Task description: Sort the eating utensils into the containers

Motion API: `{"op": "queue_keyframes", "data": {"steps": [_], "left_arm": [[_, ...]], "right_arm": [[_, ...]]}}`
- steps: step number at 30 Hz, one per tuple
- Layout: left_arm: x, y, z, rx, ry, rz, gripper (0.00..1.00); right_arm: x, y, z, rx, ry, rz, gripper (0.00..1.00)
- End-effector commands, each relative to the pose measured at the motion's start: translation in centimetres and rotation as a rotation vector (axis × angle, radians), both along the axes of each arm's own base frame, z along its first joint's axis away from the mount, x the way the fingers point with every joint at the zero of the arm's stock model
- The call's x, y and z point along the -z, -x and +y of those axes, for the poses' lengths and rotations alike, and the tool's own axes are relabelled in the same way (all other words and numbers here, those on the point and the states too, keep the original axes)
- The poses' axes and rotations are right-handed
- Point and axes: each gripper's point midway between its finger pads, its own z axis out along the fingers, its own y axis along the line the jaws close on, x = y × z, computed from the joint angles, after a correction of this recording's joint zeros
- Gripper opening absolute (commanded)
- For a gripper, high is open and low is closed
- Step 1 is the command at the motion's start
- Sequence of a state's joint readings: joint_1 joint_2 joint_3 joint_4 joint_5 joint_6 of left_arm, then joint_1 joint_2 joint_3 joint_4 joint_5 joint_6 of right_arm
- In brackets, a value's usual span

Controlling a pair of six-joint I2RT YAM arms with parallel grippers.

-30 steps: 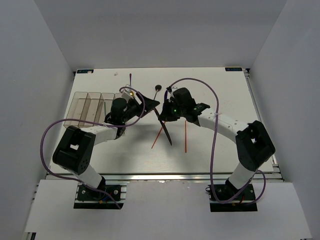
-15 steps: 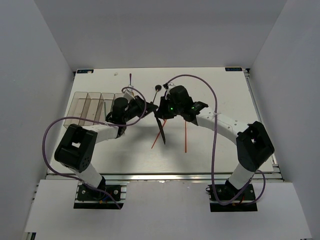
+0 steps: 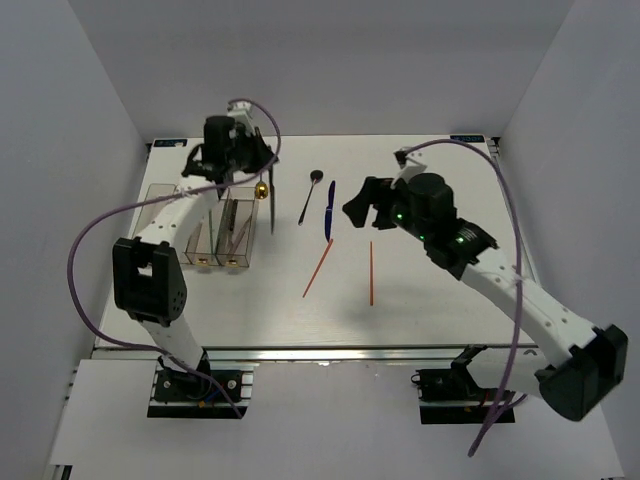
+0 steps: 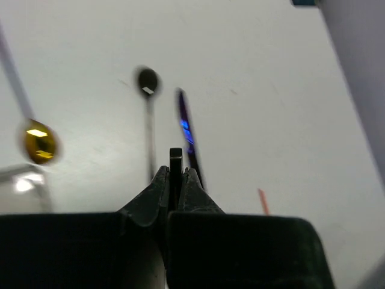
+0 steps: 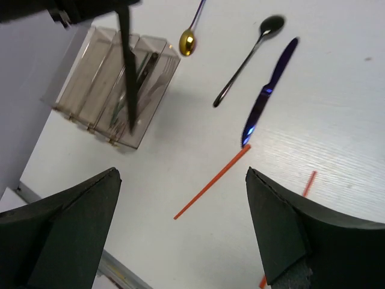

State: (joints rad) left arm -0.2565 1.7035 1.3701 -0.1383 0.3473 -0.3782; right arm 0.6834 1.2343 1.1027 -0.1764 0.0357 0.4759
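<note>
White table [image 3: 440, 310], grey walls. The containers [image 3: 165, 225] sit toward ten o'clock, with some cutlery dimly visible in the two bins nearest centre, kinds unclear. Left gripper [image 4: 175, 177] is clamped on the black knife [image 3: 272, 205], which hangs point-down above or just beside them; lowering and release look next. Right gripper [image 5: 180, 226] gapes empty toward three o'clock. Blue knife [image 3: 330, 208], black spoon [image 3: 310, 192] and chopsticks [image 3: 318, 270] lie loose near centre.

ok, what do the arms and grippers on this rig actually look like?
Both match. The left arm and right arm have chunky black joint housings joined by white links, each with a purple cable looping loosely alongside. Small green lights glow on the right arm. The left gripper and right gripper are matte black with wedge-shaped fingers.
</note>
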Motion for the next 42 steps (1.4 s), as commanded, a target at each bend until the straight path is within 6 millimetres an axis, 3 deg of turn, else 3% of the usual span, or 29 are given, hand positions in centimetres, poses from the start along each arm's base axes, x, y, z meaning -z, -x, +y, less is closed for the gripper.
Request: {"op": "queue_keyframes", "data": {"steps": [1,2,3,5,7,8,12,13,14,15,16,18,23,30,42], "left_arm": [[-1.9,-2.3,8.5,-0.116,-0.332,-0.005,0.0],[-0.8,-2.9,10.7,-0.152,-0.443,0.026,0.0],[-3.0,-3.9,11.6,-0.184,-0.48,-0.022,0.0],[-3.5,-4.7,14.6,-0.222,-0.629,-0.055,0.0],[-3.3,-4.8,15.8,-0.219,-0.705,-0.087,0.0],[-4.3,-5.6,16.7,-0.242,-0.751,-0.152,0.0],[-5.2,-6.4,19.0,-0.234,-0.767,-0.255,0.0],[-4.1,-6.2,20.3,-0.235,-0.774,-0.247,0.0],[-4.5,-6.4,20.4,-0.205,-0.777,-0.294,0.0],[-4.4,-6.3,22.3,-0.236,-0.779,-0.292,0.01],[-4.2,-6.2,23.0,-0.242,-0.777,-0.292,0.01],[-2.8,-6.0,24.4,-0.259,-0.736,-0.282,0.01],[0.3,-5.4,26.1,-0.297,-0.717,-0.27,0.0],[2.0,-4.7,27.2,-0.308,-0.67,-0.241,0.01],[1.7,-2.3,27.9,-0.39,-0.669,-0.257,0.15]], "right_arm": [[0.4,0.4,-4.3,0.091,0.095,-0.038,0.89],[0.6,0.8,-4.9,0.096,0.103,-0.038,0.89],[0.9,1.4,-5.6,0.092,0.114,-0.044,0.89],[1.2,2.0,-6.0,0.08,0.118,-0.051,0.89],[1.8,2.9,-6.3,0.056,0.126,-0.053,0.89],[2.0,3.1,-6.4,0.051,0.127,-0.048,0.89],[2.4,4.4,-6.1,-0.008,0.114,-0.045,0.89],[2.7,4.6,-6.1,-0.017,0.113,-0.049,0.89],[2.6,4.7,-6.1,-0.022,0.106,-0.052,0.89],[2.5,4.9,-6.1,-0.024,0.099,-0.06,0.89],[2.6,4.9,-6.2,-0.024,0.096,-0.064,0.89],[2.7,5.4,-5.7,-0.059,0.075,-0.064,0.89],[3.2,5.6,-5.4,-0.084,0.079,-0.063,0.89],[2.7,5.7,-5.0,-0.103,0.059,-0.078,0.89],[2.0,6.1,-5.0,-0.108,0.035,-0.09,0.89]]}}
